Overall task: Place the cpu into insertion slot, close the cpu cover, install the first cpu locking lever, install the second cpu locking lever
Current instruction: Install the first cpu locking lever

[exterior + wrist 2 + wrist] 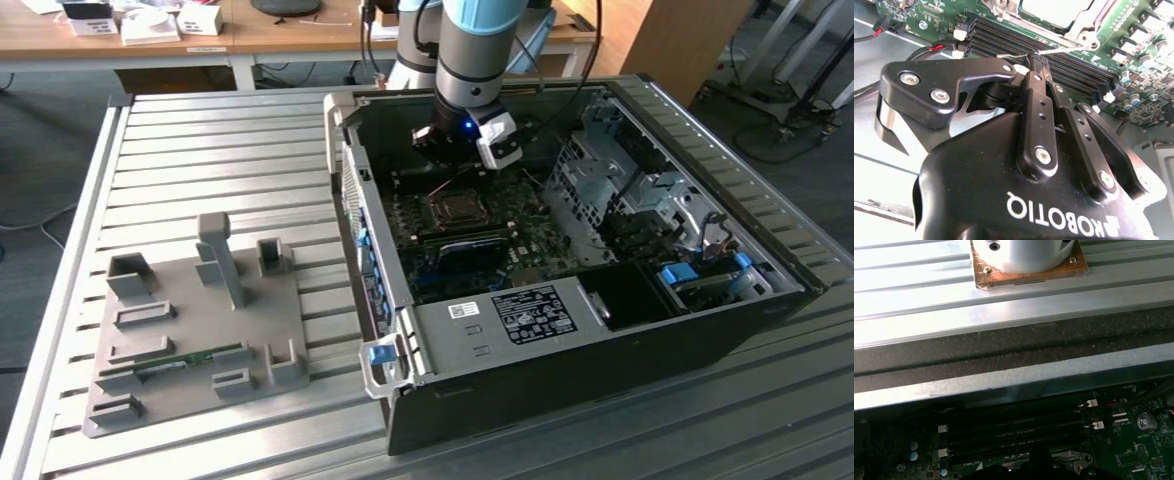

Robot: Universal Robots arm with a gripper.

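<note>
My gripper [462, 168] is inside the open computer case, just behind the cpu socket [461, 210]. In the second wrist view its two black fingers [1035, 95] meet at the gripper tips [1038, 60], shut. The tips rest against a thin wire cpu locking lever [1064, 48] that sticks out from the socket's corner, over the memory slots [1004, 37]. The wire is not pinched. The cpu [1054, 10] shows its silvery top inside the socket. The metal cpu cover [1094, 22] lies flat around it. The first wrist view shows the cover's edge [1070, 458].
The case [561, 330] lies on a slatted metal table [200, 150]. Its walls, a drive cage [614, 190] and red-black cables [884, 30] hem in the socket. A grey fixture plate [187, 330] stands on the exterior view's left. The arm's base plate [1029, 270] is bolted behind the case.
</note>
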